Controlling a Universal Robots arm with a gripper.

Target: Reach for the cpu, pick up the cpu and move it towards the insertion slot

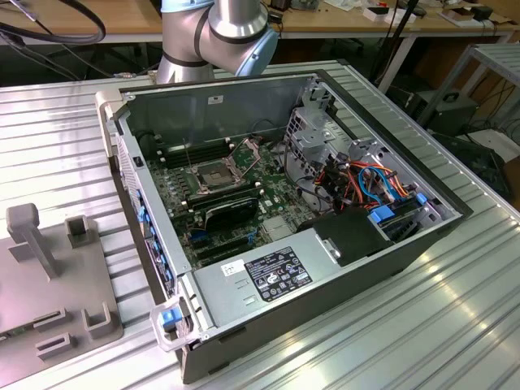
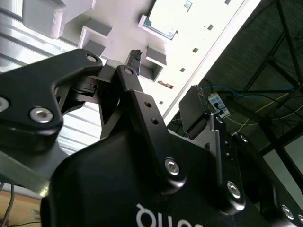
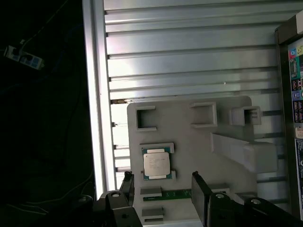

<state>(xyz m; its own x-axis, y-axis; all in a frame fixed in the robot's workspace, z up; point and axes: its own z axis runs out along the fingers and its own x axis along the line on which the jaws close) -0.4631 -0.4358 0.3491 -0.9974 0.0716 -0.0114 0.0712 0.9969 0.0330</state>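
A black two-fingered gripper [image 3: 163,189] hangs above a pale grey moulded fixture plate [image 3: 189,142], its jaws partly open with nothing between them. The cpu, a small thin square chip with a silvery-tan lid [image 3: 156,163], lies flat in a nest on that plate between low raised grey tabs [image 3: 158,147]. It sits just beyond the fingertips and apart from them. This looks like the reach. Doing it well likely means centring the open fingers across the chip, square to its free edges, descending clear of the tabs and closing gently on the thin sides. The insertion slot, a square silver-framed socket with a dark centre [image 1: 213,175], sits inside an open dark grey computer case [image 1: 325,296], well apart from the plate. Plate and case rest on a ribbed aluminium table [image 3: 189,61], and wooden workbenches [image 1: 341,20] stand behind.
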